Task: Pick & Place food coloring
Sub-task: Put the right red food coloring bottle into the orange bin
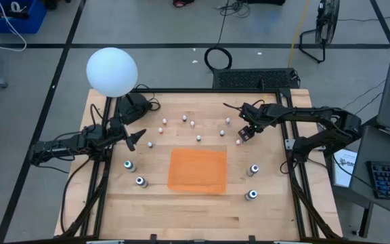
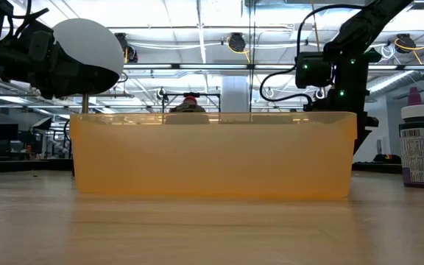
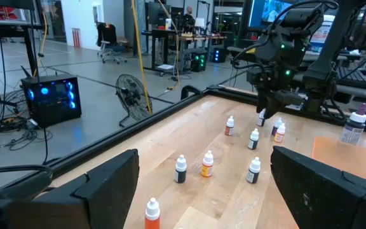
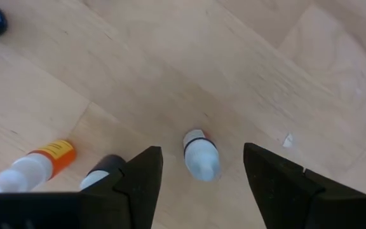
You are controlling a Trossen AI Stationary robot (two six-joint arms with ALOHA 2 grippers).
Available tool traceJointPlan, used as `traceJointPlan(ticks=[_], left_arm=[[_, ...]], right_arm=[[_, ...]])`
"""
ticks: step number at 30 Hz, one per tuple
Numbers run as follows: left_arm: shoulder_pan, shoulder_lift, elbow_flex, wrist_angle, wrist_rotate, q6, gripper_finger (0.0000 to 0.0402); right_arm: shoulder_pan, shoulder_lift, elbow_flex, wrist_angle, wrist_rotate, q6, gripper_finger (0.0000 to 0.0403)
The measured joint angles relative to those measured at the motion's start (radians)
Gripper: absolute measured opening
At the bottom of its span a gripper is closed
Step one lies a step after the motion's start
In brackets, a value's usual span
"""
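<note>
One small white-topped bottle [image 4: 201, 154] of food coloring is standing upright on the table [image 1: 181, 210] beyond the orange mat [image 1: 197, 171], between the spread, empty fingers of the right gripper [image 4: 202, 172]; probably light, stiff and tippable, it is best pinched mid-body. The left gripper [image 3: 202, 191] is waiting open by the table's left edge

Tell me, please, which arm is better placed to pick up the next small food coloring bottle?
The right. Its gripper hangs directly over a small white-topped bottle, jaws open either side of it, near the orange tray. The left gripper waits open at the table's left side, farther from the bottles.
</note>
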Motion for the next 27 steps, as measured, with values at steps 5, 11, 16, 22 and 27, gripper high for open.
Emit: traceJointPlan(ticks=[5, 11, 16, 22, 27], left_arm=[[0.0, 0.0, 0.0, 0.0, 0.0, 0.0, 0.0353], [0.0, 0.0, 0.0, 0.0, 0.0, 0.0, 0.0353], [0.0, 0.0, 0.0, 0.0, 0.0, 0.0, 0.0353], [0.0, 0.0, 0.0, 0.0, 0.0, 0.0, 0.0353], [0.0, 0.0, 0.0, 0.0, 0.0, 0.0, 0.0353]], right_arm=[[0.0, 0.0, 0.0, -0.003, 0.0, 0.0, 0.019], [0.0, 0.0, 0.0, -0.003, 0.001, 0.0, 0.0156], [0.0, 0.0, 0.0, -0.004, 0.001, 0.0, 0.0131], [-0.014, 0.0, 0.0, -0.005, 0.003, -0.02, 0.01], [-0.019, -0.001, 0.001, 0.01, 0.006, -0.055, 0.0052]])
